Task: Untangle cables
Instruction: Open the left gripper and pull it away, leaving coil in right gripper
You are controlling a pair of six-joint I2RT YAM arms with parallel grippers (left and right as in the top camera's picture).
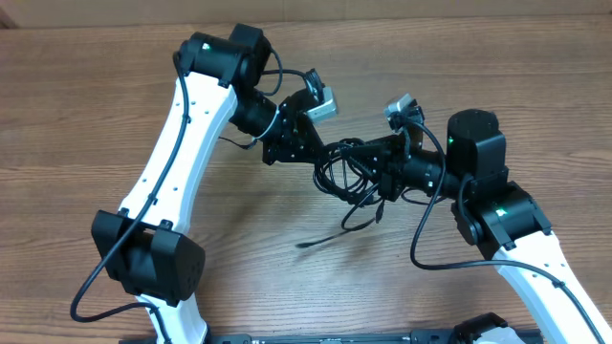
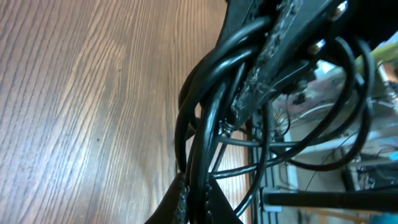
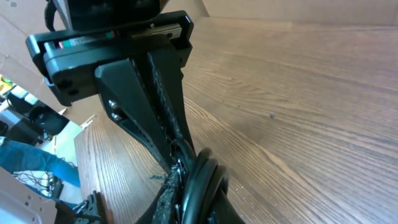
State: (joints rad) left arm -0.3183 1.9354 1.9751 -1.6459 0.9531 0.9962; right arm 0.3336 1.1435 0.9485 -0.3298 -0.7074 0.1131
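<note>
On the wooden table (image 1: 96, 115), at its left side, the left arm (image 1: 182, 124) is seen bent up and over toward the middle. The left gripper (image 1: 316, 153) is pointed rightward and is clamped on the cables (image 1: 346, 177). In the right wrist view its two fingers (image 3: 163, 106) are seen drawn together to a narrow point, with the black cords pinched at their tips.

The cables are held as one tangled bundle of glossy black loops between the two grippers, near the middle of the table. A loose end (image 1: 306, 245) is trailed down from the bundle and is left hanging above the wood, toward the arm bases.

Just right of the bundle, the right gripper (image 1: 371, 158) is pointed leftward, close beside the left one, and is closed on the same cords. In the left wrist view several loops are seen pressed along its textured pad (image 2: 264, 68). The bundle is held clear of the table. At the far right, the right arm (image 1: 535, 268) is seen bent up and over toward the middle.
</note>
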